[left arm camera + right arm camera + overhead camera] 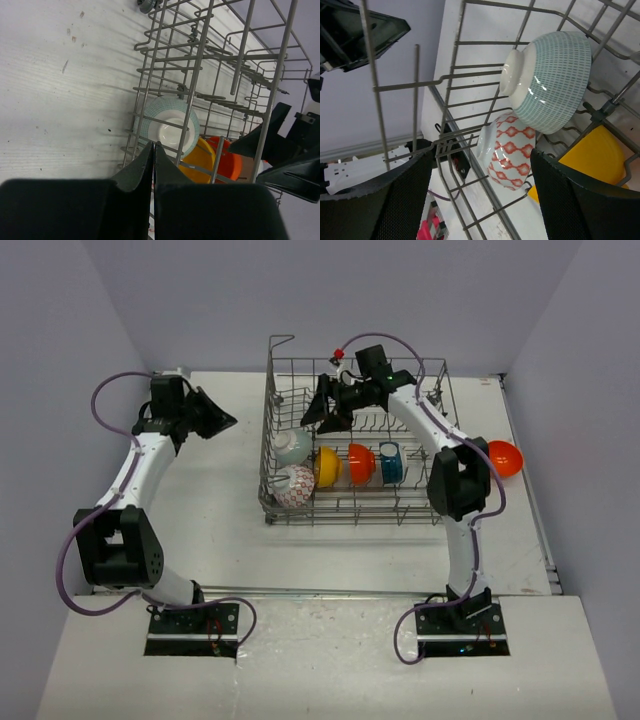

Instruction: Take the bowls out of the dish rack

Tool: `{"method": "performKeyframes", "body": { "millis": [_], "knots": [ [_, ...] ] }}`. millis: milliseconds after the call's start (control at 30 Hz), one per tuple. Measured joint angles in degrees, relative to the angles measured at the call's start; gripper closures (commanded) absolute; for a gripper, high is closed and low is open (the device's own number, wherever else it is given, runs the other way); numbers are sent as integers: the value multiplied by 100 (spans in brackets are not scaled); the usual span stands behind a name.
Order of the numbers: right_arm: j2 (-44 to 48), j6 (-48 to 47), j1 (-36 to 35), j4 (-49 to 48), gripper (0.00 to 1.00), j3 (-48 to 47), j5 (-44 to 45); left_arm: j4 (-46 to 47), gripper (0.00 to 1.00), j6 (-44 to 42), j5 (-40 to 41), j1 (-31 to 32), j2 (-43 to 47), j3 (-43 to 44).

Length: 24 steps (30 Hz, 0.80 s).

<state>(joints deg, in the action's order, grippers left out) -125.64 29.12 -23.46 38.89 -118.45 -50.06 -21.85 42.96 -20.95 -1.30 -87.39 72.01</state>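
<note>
The grey wire dish rack point(268, 445) stands at the middle of the table. In a row inside it sit a pale white-green bowl point(293, 446), a white bowl with red pattern point(295, 486), a yellow one point(327, 466), an orange one point(361, 463) and a teal-blue one point(390, 462). A second orange bowl point(503, 457) lies on the table right of the rack. My right gripper point(327, 417) hangs open over the rack's left part. In its wrist view the red-patterned bowl point(512, 150) shows below, between the spread fingers point(405, 195), untouched. My left gripper point(228, 422) is shut and empty, left of the rack.
Tall grid walls and upright tines point(240, 55) surround the bowls. From the left wrist the pale bowl point(170, 127), the yellow bowl point(200, 157) and the right gripper point(280, 150) show through the wires. Bare white table point(220, 510) lies left of the rack; grey walls close in behind.
</note>
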Motion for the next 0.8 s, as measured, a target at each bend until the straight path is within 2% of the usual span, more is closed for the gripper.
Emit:
{"method": "performKeyframes", "body": {
  "millis": [300,800],
  "knots": [
    [-258,2,-72,-127,22,339,0,275,100,153,-155,7,-24,-138],
    [-586,39,-107,-577,22,354,186,741,100,413,-455,188,-232,-315]
  ]
}}
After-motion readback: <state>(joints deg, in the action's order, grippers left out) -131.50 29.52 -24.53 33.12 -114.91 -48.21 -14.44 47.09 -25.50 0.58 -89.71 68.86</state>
